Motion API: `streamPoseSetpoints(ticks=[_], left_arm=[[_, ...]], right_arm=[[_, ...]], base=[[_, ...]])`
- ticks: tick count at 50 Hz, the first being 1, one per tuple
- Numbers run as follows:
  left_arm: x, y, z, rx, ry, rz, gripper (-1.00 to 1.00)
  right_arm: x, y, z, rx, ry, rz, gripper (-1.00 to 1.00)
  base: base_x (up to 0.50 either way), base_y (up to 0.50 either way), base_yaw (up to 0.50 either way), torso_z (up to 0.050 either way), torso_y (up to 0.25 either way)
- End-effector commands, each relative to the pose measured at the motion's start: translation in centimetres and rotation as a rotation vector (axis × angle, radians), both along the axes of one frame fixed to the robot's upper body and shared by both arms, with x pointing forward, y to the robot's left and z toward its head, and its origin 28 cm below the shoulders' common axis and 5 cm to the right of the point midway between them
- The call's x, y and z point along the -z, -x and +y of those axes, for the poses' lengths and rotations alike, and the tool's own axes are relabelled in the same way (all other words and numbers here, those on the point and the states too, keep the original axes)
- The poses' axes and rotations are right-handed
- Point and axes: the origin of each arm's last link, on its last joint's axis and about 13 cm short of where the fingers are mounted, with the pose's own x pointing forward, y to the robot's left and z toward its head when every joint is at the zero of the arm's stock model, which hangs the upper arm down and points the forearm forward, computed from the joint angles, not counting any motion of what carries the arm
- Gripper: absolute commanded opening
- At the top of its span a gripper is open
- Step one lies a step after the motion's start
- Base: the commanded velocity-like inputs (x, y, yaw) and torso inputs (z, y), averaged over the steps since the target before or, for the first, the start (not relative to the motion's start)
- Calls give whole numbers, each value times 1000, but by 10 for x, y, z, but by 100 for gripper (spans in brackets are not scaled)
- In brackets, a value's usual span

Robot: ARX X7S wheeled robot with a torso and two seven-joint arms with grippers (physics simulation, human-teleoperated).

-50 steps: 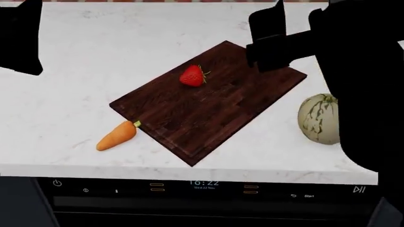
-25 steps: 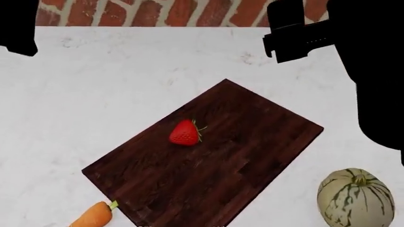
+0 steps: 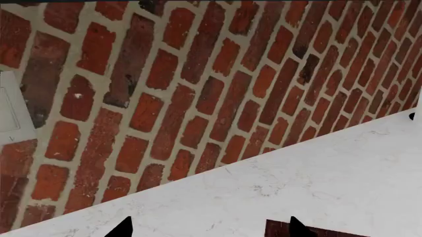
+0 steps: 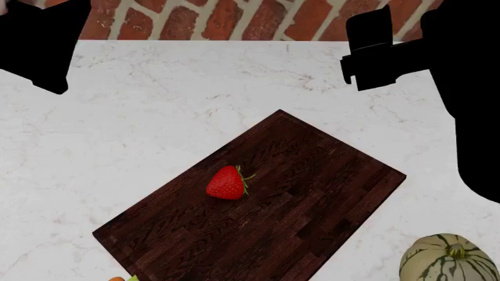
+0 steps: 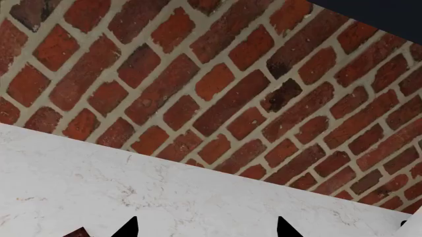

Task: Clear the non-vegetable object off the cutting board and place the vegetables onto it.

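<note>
The red strawberry (image 4: 226, 182) lies near the middle of the dark brown cutting board (image 4: 312, 193), which sits diagonally on the white counter. The striped cream squash (image 4: 449, 259) rests on the counter off the board's right corner. Only a sliver of the orange carrot (image 4: 117, 278) shows at the picture's lower edge. Both arms hang high at the sides of the picture, the left arm (image 4: 39, 41) and the right arm (image 4: 375, 50). My left gripper (image 3: 207, 229) is open over bare counter beside a board corner (image 3: 277, 230). My right gripper (image 5: 205, 228) is open too, with nothing between its fingers.
A red brick wall (image 4: 234, 17) closes off the back of the white marble counter (image 4: 156, 117). A pale wall plate (image 3: 10, 111) sits on the bricks in the left wrist view.
The head view has shifted: board, strawberry and squash sit lower in the picture, the carrot has nearly dropped out, and more brick wall shows. Nothing was grasped.
</note>
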Motion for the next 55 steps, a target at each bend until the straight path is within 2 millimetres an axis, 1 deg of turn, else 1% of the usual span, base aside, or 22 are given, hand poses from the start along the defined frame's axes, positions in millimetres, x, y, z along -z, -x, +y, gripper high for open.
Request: streamPoseSetpoints(ticks=[1,3,6,7,9,10,11,12,17,20,24,28,33,38,41,45,55], left_arm=[[-15,-4,-4,165,-65,163,100],[-16,-5,-9,228,-64,208,100],[-20,-10,-13,247,-53,236,100],[-19,-11,-15,249,-75,237,100],[-19,-15,-18,254,-58,281,100],[-18,-16,-20,251,-99,277,100],[-19,-18,-21,258,-65,290,100],[-19,-19,-22,265,-75,297,100],[-11,-26,-31,296,-87,349,100],[-5,-29,-38,316,-139,376,100],[-4,-36,-46,328,-147,409,100],[9,-51,-55,332,-192,456,100],[14,-59,-65,358,-217,483,100],[20,-64,-73,382,-230,505,100],[28,-62,-77,394,-253,524,100],[31,-63,-80,401,-282,530,100],[41,-68,-85,398,-316,553,100]], right_arm=[[-6,2,-5,26,3,-7,100],[-7,2,-5,33,-3,-9,100],[-11,4,-6,37,-5,-16,100],[-12,5,-7,38,-4,-17,100],[-13,5,-7,40,-1,-18,100],[-13,5,-7,39,1,-17,100],[-13,5,-6,36,1,-16,100],[-13,4,-6,39,7,-18,100],[-13,4,-4,32,7,-15,100],[-11,3,-5,34,10,-10,100],[-11,2,-6,29,4,-8,100],[-8,0,-7,29,5,-3,100],[-7,-2,-8,29,2,0,100],[-7,-2,-8,30,1,1,100],[-7,0,-8,32,1,2,100],[-7,1,-7,29,-1,1,100],[-3,1,-8,23,-10,9,100]], base=[[0,0,0,0,0],[0,0,0,0,0],[0,0,0,0,0],[0,0,0,0,0],[0,0,0,0,0],[0,0,0,0,0],[0,0,0,0,0],[0,0,0,0,0],[0,0,0,0,0],[0,0,0,0,0],[0,0,0,0,0],[0,0,0,0,0],[0,0,0,0,0],[0,0,0,0,0],[0,0,0,0,0],[0,0,0,0,0],[0,0,0,0,0]])
